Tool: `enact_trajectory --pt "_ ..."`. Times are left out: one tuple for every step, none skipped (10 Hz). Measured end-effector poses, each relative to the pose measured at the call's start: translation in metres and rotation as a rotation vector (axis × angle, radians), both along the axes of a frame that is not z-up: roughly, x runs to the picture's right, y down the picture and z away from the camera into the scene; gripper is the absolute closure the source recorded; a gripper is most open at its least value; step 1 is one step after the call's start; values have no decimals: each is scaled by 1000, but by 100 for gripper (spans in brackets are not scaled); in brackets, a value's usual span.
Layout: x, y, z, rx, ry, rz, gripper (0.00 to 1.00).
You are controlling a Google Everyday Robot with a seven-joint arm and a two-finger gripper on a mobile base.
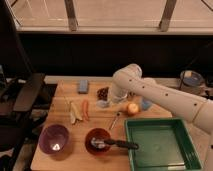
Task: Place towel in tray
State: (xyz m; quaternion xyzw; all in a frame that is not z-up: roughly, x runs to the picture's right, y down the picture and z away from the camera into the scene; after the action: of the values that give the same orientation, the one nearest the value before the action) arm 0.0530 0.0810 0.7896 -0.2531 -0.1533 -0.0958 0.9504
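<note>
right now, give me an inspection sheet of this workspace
surface: light wooden table, crowded.
job's things: green plastic tray at front right, nothing in it; light blue towel at the gripper.
clutter: purple bowl; red bowl with a dark-handled utensil; blue sponge; carrot and banana pieces; orange fruit.
grippers: gripper over the table centre, by the dark red cluster.
cables: nothing seen.
surroundings: black chair left; windows behind.
</note>
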Motion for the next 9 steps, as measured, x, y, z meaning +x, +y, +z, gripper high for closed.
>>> enact_trajectory --pt "23 -3 -7 4 40 18 100" --pt "47 1 -13 -1 85 41 100" --pt "68 10 -19 -15 127 64 100" --pt "87 24 -28 -36 171 94 100" --pt "101 38 -37 -53 206 121 100" --pt "121 59 -51 -81 257 164 100" --pt "136 76 -61 -106 298 198 100" --pt "146 92 -69 -131 331 226 100" --pt "160 111 -77 -165 372 257 100"
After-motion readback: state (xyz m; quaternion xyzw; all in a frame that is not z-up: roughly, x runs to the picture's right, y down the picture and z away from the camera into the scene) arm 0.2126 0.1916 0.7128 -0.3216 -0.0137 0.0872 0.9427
